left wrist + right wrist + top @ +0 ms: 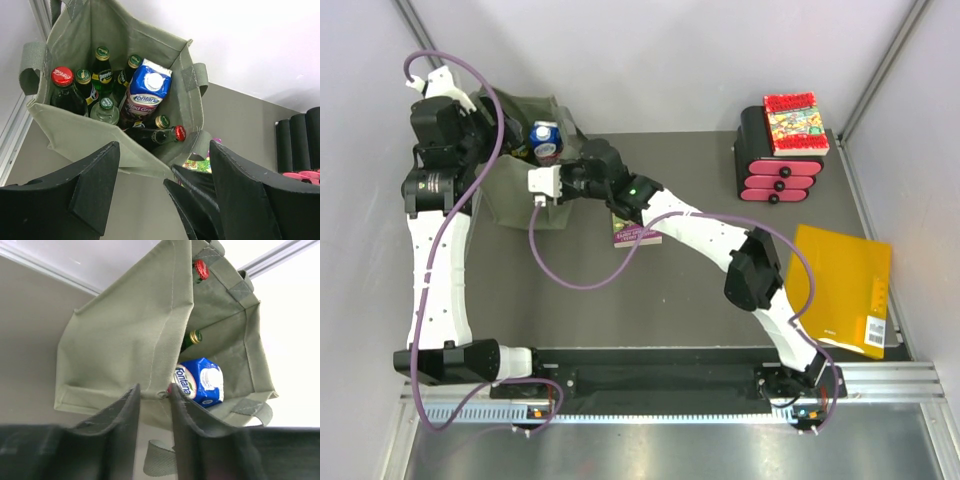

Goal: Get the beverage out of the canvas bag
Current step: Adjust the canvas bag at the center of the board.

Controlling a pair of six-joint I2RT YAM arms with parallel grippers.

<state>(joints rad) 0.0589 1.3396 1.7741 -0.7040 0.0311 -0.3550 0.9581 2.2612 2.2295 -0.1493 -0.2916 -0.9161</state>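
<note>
Beverage carton, blue and white, is shown upright among glass bottles inside the canvas bag; nothing is lifted out yet. One rim of the bag is pinched by the narrowed right claw. The left claw is held wide above the bag, gripping nothing.

Bright, even light throughout (soft shadows only); wrist foregrounds blur.

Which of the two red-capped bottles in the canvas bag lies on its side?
The bottle beside the blue carton, at the canvas bag's right wall in the left wrist view: its cap points sideways. The other red-capped bottle stands upright.
</note>
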